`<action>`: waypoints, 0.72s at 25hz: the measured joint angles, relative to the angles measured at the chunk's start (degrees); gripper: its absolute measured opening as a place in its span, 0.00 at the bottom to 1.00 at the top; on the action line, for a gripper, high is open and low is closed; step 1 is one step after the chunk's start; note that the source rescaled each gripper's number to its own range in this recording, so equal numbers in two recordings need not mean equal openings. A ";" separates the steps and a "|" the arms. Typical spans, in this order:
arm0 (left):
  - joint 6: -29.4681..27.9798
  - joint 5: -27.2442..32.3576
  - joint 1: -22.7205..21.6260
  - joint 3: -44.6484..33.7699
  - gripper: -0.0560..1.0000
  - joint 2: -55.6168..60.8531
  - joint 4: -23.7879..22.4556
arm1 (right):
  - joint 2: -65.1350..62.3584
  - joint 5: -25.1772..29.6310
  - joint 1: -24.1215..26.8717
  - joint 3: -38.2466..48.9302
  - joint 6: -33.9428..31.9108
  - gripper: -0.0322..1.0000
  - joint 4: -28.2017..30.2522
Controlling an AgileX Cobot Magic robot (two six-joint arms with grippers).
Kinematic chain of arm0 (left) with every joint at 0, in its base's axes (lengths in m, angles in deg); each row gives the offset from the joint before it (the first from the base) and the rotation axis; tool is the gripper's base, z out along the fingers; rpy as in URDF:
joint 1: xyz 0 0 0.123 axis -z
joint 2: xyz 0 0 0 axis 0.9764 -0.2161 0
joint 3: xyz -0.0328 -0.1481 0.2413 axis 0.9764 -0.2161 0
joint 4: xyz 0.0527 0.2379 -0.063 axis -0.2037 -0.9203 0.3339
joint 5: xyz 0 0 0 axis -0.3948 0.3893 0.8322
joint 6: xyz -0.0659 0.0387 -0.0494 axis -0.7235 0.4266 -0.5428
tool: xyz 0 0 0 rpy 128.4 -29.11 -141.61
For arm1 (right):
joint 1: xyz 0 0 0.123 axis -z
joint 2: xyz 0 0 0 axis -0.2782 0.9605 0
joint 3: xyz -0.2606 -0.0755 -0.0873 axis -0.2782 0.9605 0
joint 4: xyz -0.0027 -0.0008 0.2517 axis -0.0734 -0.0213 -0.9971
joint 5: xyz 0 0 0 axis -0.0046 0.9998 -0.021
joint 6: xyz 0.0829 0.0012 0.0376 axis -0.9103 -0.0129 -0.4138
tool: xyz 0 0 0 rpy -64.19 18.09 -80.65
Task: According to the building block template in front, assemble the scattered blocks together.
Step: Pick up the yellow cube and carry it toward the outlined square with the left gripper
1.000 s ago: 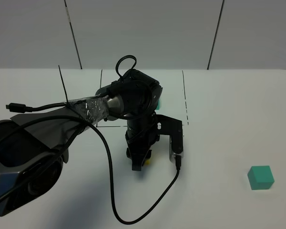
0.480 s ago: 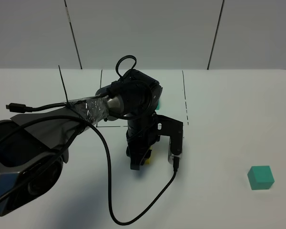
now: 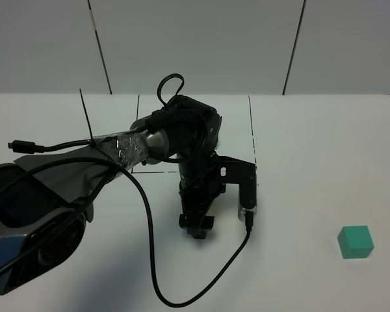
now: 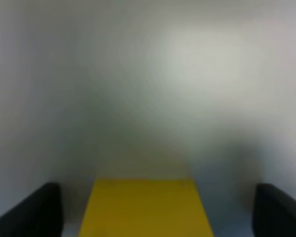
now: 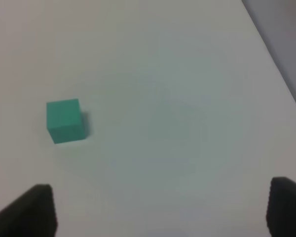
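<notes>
My left gripper (image 3: 196,229) points down at the table's middle. In the left wrist view it (image 4: 158,212) is open, with the yellow cube (image 4: 145,207) between its fingertips (image 4: 34,212) and a gap on each side. The exterior view does not show the yellow cube. The teal cube (image 3: 355,242) lies alone at the right; it also shows in the right wrist view (image 5: 65,120). My right gripper (image 5: 158,210) is open and empty, hovering apart from it. The template is hidden behind the left arm.
A dashed black outline (image 3: 253,130) is drawn on the white table (image 3: 312,162) behind the left arm. A black cable (image 3: 156,273) loops from the arm across the table in front. A grey wall stands at the back.
My left gripper has shifted a little to the right and forward. The yellow cube, seen at its tip before, is now hidden under it in the exterior view. The teal cube has not moved.
</notes>
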 joint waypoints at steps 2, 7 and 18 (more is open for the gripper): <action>0.00 -0.07 0.00 0.06 0.98 0.00 0.05 | 0.00 0.00 0.00 0.00 0.00 0.72 0.00; -0.18 0.11 0.00 0.17 1.00 0.00 0.05 | 0.00 0.00 0.00 0.00 0.00 0.72 0.00; -16.26 2.19 0.05 1.94 1.00 -0.09 -7.10 | 0.00 0.00 0.00 0.00 0.00 0.72 0.00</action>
